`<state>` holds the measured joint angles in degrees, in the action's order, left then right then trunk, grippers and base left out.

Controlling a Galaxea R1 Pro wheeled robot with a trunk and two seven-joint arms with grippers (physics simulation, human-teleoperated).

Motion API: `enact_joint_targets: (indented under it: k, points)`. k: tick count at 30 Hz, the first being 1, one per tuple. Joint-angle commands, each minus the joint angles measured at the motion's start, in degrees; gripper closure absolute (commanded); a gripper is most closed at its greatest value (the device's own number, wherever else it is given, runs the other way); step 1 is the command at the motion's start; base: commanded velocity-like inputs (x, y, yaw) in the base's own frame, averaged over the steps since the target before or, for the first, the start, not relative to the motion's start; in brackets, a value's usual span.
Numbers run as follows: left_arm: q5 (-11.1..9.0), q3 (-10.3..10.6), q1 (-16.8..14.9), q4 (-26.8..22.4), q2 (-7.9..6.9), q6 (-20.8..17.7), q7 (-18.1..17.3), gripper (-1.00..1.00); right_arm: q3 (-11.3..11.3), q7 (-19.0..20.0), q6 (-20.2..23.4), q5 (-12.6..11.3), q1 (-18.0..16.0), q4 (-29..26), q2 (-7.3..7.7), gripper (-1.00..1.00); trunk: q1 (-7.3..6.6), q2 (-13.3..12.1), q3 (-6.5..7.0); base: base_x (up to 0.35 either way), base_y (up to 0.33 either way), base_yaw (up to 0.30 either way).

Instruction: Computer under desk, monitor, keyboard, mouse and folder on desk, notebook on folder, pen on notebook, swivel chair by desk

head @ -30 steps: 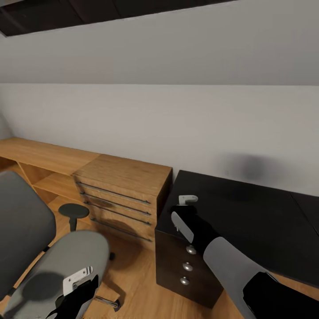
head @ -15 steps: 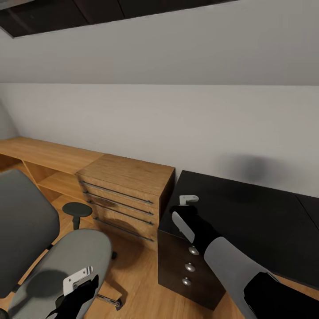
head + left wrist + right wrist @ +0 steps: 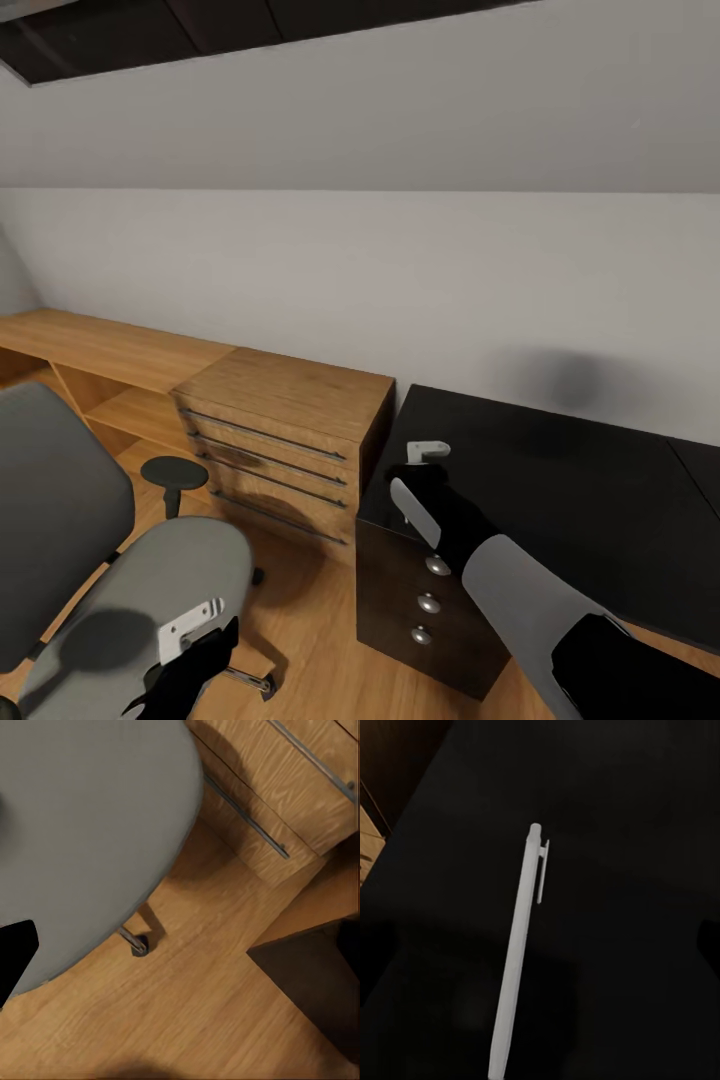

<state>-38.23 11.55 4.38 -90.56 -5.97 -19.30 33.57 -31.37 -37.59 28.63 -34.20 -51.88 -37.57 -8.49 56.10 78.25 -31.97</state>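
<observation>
While the right claw hangs over the near left end of the black counter, its wrist view shows a white pen lying on the dark top. I cannot tell if this claw is spread or pressed together, and I cannot tell if it touches the pen. Three round silver knobs sit on the counter's drawers, just below the right arm.

Down low, the left claw hangs over the front edge of the grey chair seat. I cannot tell if this one is spread or pressed together either. A black armrest pad stands up past the seat. Under the seat a chrome leg with a black wheel rests on the wood floor.

A wood dresser stands just beside the counter's left end. Behind both runs a pale wall.
</observation>
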Motion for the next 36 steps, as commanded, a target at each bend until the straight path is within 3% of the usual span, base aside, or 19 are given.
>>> enact_joint_targets:
  k: [1, 7, 13, 21, 32, 36]
  points:
    - [-0.37, 0.10, -0.05, -0.13, 0.12, -0.37, 0.43, -1.00, -0.27, -0.46, 0.20, -0.42, -0.06, -0.04, 0.04, -1.00, 0.00, 0.03, -0.05, 0.000, 0.000, 0.000]
    - [-0.39, 0.08, -2.70, -0.73, 1.26, -6.35, 0.63, -1.00, -0.29, -0.53, 0.20, -0.42, 0.00, 0.03, 0.25, -1.00, 0.00, 0.03, -0.05, 0.000, 0.000, 0.000]
    - [-0.56, 0.05, -5.95, -1.00, 3.82, -10.91, 0.76, -1.00, -0.35, -0.44, 0.20, -0.48, 0.02, 0.07, 0.43, -1.00, 0.00, 0.03, -0.05, 0.000, 0.000, 0.000]
    - [-0.54, -0.07, -6.84, -0.94, 4.94, -12.02, 0.74, -1.00, -0.36, -0.39, 0.20, -0.48, 0.12, 0.12, 0.48, -1.00, 0.00, 0.03, -0.05, 0.000, 0.000, 0.000]
    - [-0.26, -0.57, -7.01, -1.02, 4.91, -11.99, 0.71, -1.00, -0.10, -0.03, 0.37, 0.06, 1.34, 0.48, 0.40, -1.00, 0.00, 0.03, -0.05, 0.000, 0.000, 0.000]
    - [-0.32, -0.57, -7.01, -1.35, 5.76, -11.67, 0.71, -1.00, 0.02, 0.13, 0.42, 0.48, 2.03, 1.77, 0.27, -1.00, 0.00, 0.03, -0.05, 0.000, 0.000, 0.000]
